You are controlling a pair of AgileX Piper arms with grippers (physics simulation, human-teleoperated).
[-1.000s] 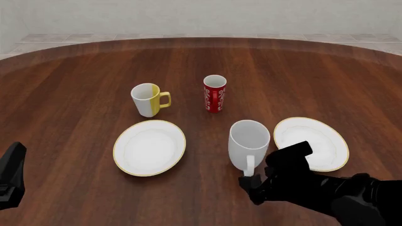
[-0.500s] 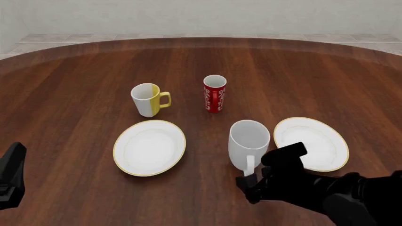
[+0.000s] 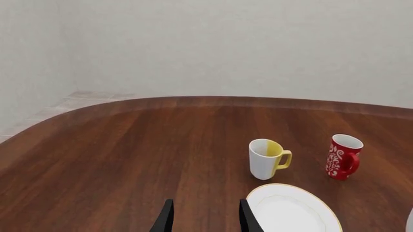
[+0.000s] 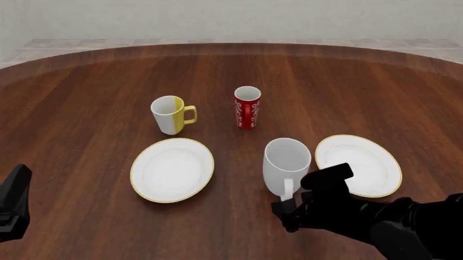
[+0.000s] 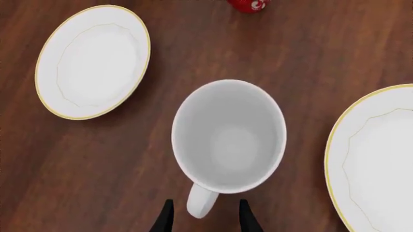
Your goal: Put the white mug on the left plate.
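In the front view, the left gripper point(image 4: 13, 208) is showing only as a dark shape at the lower left edge of the frame, so its fingers cannot be read there; the left wrist view is showing its two fingertips point(image 3: 166, 220) parted with bare table point(image 3: 129, 145) between them, holding nothing. Moving rightward in the front view, the white-and-yellow mug point(image 4: 171, 114) is standing upright at centre left, above the left plate point(image 4: 172, 169), which is lying bare in the lower centre-left. The red patterned mug point(image 4: 246, 108) is standing upright just right of centre. Below and right of it, the white mug point(image 4: 287, 165) is sitting upright on the wood between the two plates, not on either one, its handle turned toward the bottom of the frame. The right gripper point(image 4: 289, 208) is at the lower end of that handle in the front view, whereas the right wrist view is looking straight down into the mug and is showing the handle point(image 5: 202, 202) lying between the spread fingertips point(image 5: 246, 220), with a gap on each side, so nothing is clamped. The right plate point(image 4: 359, 164) is lying at the lower right.
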